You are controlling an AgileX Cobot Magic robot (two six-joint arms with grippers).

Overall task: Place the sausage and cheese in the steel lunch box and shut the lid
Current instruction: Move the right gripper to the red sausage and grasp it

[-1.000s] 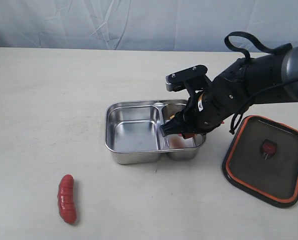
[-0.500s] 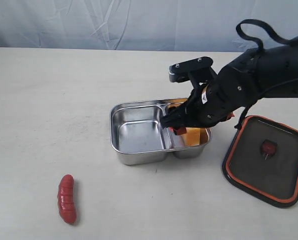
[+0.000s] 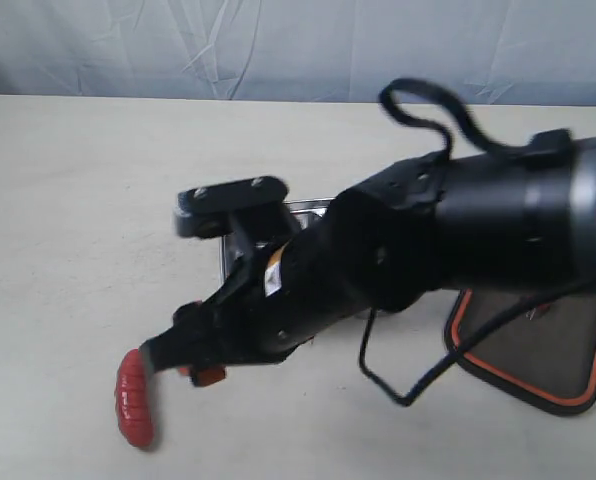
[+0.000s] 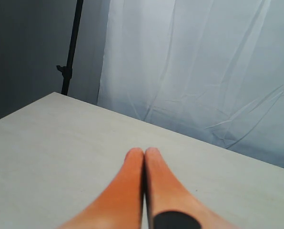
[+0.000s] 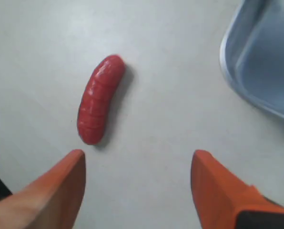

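Right claw [image 3: 183,362]: fingers spread wide, nothing between them; it is low over the table [image 3: 68,200], reached across to the left side.
Left claw [image 4: 144,153]: fingers pressed together, empty, over bare tabletop.
Sausage [image 3: 133,400]: lies flat on the table near the front edge, well apart from the box. In the right wrist view the sausage [image 5: 100,99] sits just ahead of the open fingers, nearer one fingertip [image 5: 76,160] than the other. Whether that tip touches it cannot be told.
Room round sausage: bare table on every side, and open tabletop between it and the box corner.
Box [image 3: 304,207]: mostly hidden behind the right arm [image 3: 428,250], with only a strip of its far rim showing. The right wrist view shows one rounded corner of the box [image 5: 263,57], clear of the claw.
Cheese: not seen, as the arm covers the box.
Lid [image 3: 548,348]: flat on the table to the right of the box, its orange rim showing along the front and left edges and its far part under the arm.
Table edges: the far edge meets a pale curtain [image 3: 278,45].
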